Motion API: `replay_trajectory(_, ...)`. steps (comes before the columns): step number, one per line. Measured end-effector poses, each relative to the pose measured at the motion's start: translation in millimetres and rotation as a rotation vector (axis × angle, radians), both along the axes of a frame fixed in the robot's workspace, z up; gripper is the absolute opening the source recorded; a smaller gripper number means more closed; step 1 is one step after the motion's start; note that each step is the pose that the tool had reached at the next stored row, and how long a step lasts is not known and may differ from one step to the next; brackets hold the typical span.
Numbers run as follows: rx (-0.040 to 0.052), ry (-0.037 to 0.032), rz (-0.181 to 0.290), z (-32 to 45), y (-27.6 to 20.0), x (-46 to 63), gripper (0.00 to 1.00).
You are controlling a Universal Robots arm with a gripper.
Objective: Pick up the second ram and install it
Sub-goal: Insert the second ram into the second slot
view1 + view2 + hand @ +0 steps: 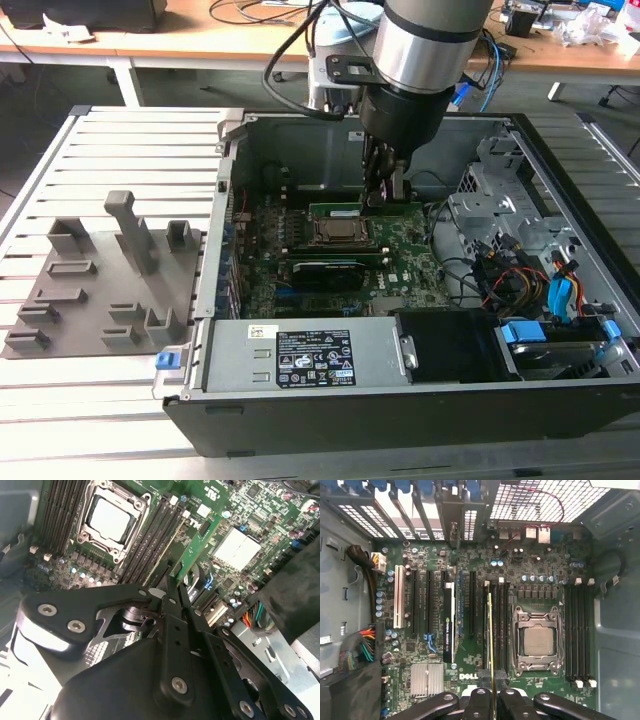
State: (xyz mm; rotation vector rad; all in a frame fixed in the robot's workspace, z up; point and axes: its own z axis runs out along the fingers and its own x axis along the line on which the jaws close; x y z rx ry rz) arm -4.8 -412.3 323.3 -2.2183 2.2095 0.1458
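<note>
Where the ram sits: thin green circuit-board ram stick (pixel 490 640) stands edge-on over the black memory slots (pixel 501 630), just beside the silver CPU socket frame (pixel 538 641); seated or not, cannot tell.
Tool: black fingered tool (pixel 491 695) pinched on the stick's near end in both wrist views.
Hidden: in the exterior view, grey arm wrist (pixel 425 45) covers most of the tool; stick's bottom edge can't be made out.
Print: white sticker (pixel 315 365) on the grey power-supply box, text too small; white lettering on the board beside the tool.
</note>
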Motion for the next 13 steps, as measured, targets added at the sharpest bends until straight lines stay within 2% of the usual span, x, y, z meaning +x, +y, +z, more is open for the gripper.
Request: replay_trajectory(13,-0.0003,0.0004,0.0,-18.7,1.4,-0.1,0.14)
